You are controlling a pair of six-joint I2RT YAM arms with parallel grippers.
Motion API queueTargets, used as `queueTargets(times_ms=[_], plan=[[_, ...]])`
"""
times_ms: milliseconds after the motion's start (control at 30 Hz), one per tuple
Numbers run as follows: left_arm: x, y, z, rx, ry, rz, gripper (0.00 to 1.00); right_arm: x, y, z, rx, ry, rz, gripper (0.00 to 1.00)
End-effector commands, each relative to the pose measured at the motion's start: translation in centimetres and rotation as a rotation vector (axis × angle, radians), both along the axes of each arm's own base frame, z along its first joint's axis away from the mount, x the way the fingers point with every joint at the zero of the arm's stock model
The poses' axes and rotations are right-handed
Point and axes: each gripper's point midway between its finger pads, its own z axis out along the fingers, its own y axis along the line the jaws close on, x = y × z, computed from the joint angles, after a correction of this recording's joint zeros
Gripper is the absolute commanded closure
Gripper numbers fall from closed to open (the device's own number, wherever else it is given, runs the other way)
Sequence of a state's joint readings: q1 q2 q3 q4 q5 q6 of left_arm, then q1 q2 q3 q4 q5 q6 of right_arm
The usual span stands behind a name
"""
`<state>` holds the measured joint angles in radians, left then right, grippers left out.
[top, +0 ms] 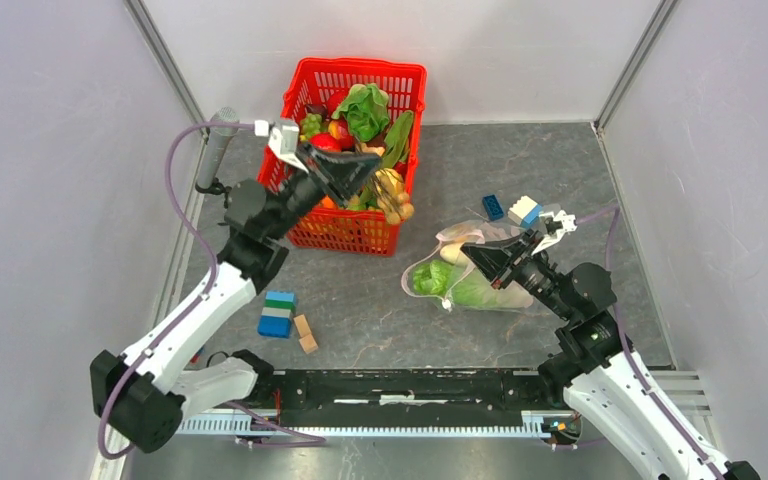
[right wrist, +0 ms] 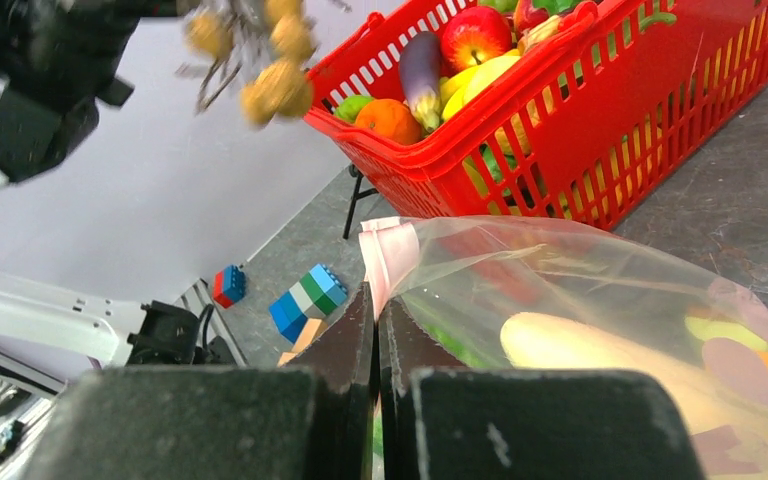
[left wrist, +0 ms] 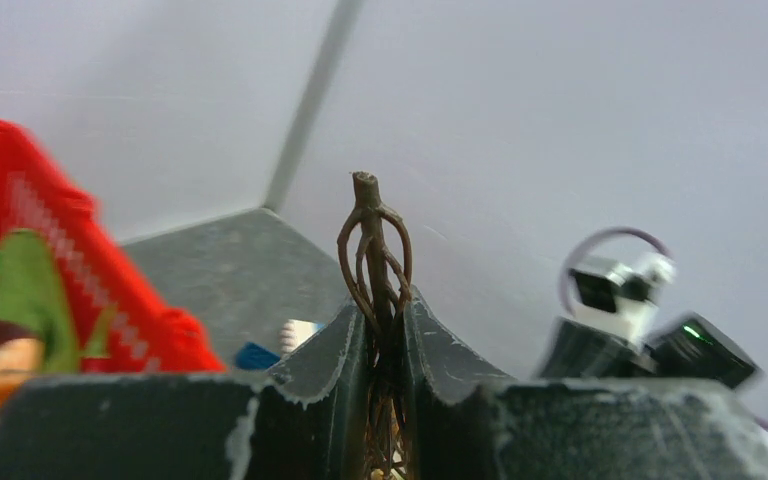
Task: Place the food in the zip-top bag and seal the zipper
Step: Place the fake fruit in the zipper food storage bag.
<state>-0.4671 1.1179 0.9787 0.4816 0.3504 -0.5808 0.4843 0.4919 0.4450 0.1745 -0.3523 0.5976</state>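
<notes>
- The left gripper (left wrist: 385,306) is clenched on the brown twiggy stem (left wrist: 372,235) of a bunch of yellow fruit (top: 392,197); the stem pokes up between its 2 fingers in the left wrist view.
- The bunch hangs in the air at the near right corner of the red basket (top: 345,232), clear of the grey table (top: 360,310); in the right wrist view it is blurred, and level with the basket's rim or higher.
- The right gripper (right wrist: 378,300) is pinched tight on the mouth edge of the zip-top bag (right wrist: 560,265); the pink zipper (right wrist: 388,248) stands up just past its fingertips; whether the rest of the mouth is sealed cannot be told.
- The bag lies on the table to the right of the basket, apart from it; inside it are a green-white napa cabbage (top: 435,278) and a pale radish (right wrist: 570,345).
- In the basket lie a purple eggplant (right wrist: 420,65), a red apple (right wrist: 472,35), an orange (right wrist: 388,118) and leafy greens (top: 365,108), among other produce.
- On the table near the left arm sit a blue, green and white stack of blocks (top: 277,314) and 2 tan blocks (top: 306,334) just beside it; a blue block (top: 493,207) and a white-and-blue block (top: 524,210) lie just beyond the bag.
</notes>
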Motion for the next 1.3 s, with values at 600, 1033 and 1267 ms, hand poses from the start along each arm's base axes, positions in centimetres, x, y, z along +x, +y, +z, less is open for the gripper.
queueTargets(times_ms=[600, 1033, 1267], plan=[[-9.6, -7.0, -3.3, -0.137, -0.059, -0.194, 0.98, 0.3, 0.3, 3.3, 0.202, 0.005, 0.006, 0.99], [-7.3, -8.9, -6.1, 0.009, -0.167, -0.008, 0.98, -1.8, 1.0, 5.2, 0.235, -0.031, 0.114, 0.99], [-5.7, -9.0, -6.4, 0.068, -0.225, 0.087, 0.98, -2.9, 1.5, 4.9, 0.189, -0.021, 0.175, 0.98]])
